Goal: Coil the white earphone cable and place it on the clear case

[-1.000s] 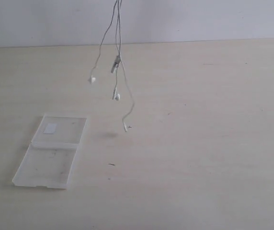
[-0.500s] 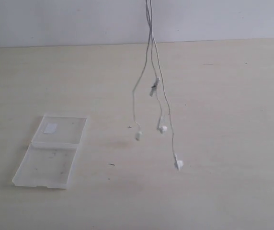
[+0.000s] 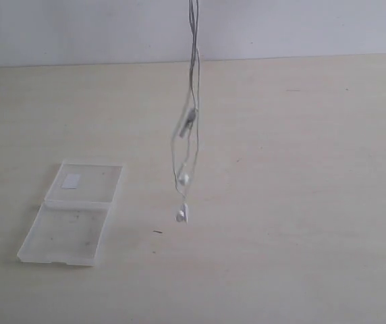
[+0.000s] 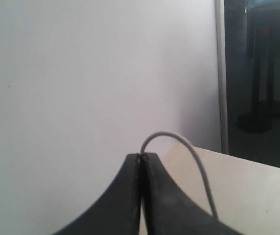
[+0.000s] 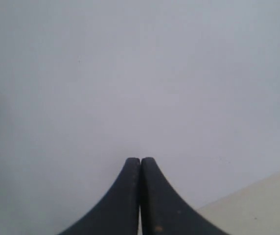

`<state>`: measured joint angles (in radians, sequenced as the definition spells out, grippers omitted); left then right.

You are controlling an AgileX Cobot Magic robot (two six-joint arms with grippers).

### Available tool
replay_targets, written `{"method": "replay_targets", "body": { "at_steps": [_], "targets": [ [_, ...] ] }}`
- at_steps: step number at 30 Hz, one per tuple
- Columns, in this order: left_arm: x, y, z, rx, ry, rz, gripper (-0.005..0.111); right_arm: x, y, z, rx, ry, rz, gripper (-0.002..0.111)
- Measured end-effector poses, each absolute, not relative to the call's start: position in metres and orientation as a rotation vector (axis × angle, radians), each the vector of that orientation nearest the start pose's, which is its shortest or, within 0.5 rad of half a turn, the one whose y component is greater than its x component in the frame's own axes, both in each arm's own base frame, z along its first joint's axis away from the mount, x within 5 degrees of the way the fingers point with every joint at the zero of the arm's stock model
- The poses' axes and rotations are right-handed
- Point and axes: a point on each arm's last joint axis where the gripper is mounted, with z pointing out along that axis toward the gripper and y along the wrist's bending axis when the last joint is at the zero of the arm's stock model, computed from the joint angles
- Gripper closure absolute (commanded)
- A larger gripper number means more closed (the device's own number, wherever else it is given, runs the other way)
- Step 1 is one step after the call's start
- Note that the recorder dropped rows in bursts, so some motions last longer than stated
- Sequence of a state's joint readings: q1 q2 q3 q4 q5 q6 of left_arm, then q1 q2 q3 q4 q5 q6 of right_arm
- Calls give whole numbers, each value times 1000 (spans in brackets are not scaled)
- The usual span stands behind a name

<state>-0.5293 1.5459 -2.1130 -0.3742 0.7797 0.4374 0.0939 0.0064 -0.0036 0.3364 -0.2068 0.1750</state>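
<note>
The white earphone cable [image 3: 194,67] hangs in several strands from above the top edge of the exterior view. Its earbuds [image 3: 181,214] and inline piece [image 3: 188,120] dangle over the middle of the table. The clear case [image 3: 73,211] lies open and flat at the left, its white sticker [image 3: 71,180] on the far half. In the left wrist view my left gripper [image 4: 141,155] is shut on the cable [image 4: 179,139], which loops out from the tips. My right gripper [image 5: 140,159] is shut with nothing visible between its fingers. Neither gripper shows in the exterior view.
The pale wooden table [image 3: 301,202] runs back to a white wall [image 3: 78,30]. A dark opening with a black stand [image 4: 262,63] shows beside the wall in the left wrist view.
The hanging cable swung from left to right, then back toward the middle, and its strands have drawn closer together. The case has not moved.
</note>
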Motion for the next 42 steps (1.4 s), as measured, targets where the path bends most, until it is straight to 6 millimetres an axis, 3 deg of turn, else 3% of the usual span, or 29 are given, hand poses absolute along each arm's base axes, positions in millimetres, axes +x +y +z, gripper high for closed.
{"method": "replay_targets", "body": {
  "at_steps": [6,10,15,19,34,42],
  "targets": [
    [240,-168,580,724,1447,-515,107,53,4,238,229,1220,459,108],
    [238,-167,582,717,1436,-518,107,59,14,256,94,1215,469,105],
    [238,-167,582,716,1436,-522,107,81,31,268,-95,1299,495,81],
    [238,-167,582,716,1435,-526,107,102,42,269,-171,1333,584,69],
    [238,-167,582,716,1435,-529,107,182,85,274,-557,1357,922,51],
    [238,-167,582,716,1435,-529,107,199,96,270,-697,1398,1010,48]
  ]
}}
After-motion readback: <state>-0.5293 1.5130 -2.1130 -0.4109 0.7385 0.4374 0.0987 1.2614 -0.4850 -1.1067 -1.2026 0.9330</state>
